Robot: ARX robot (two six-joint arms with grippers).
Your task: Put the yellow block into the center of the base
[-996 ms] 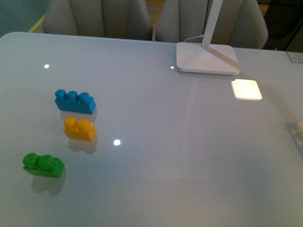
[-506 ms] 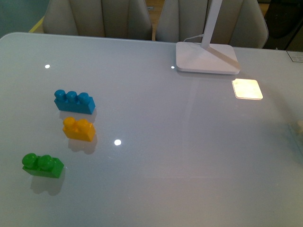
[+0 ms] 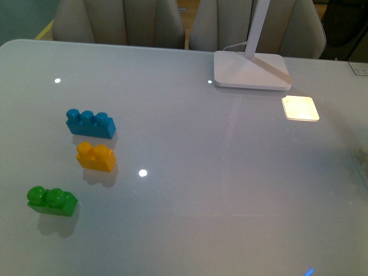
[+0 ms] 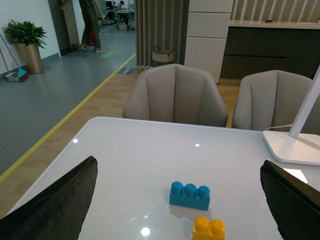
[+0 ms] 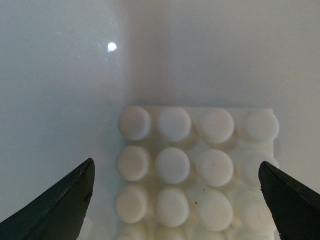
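Front view: white table (image 3: 218, 190), neither arm in frame. The yellow block (image 3: 96, 157) sits upright on the table's left part, studs up. It is between the blue three-stud brick (image 3: 90, 123) behind it and the green two-stud brick (image 3: 52, 200) nearer the camera; all three are apart, none touching. White lamp foot (image 3: 250, 71) at the far side, with a bright square of light (image 3: 299, 108) on the table near it. Small label-like card (image 3: 359, 68) at the far right edge, print too small to read.

Left wrist view: left gripper (image 4: 178, 161) released, fingertips spread wide with nothing between them; the blue and yellow bricks lie ahead of it. Woven basket (image 4: 162, 55) on the floor by the curtain, contents can't be made out. Potted plant (image 4: 30, 55) by the far wall.

Right wrist view: right gripper (image 5: 175, 164) likewise spread wide, holding nothing, right over the base (image 5: 212, 167). The base lies flat on the table, studs up, and every visible stud is bare. One edge is cut off by the frame.
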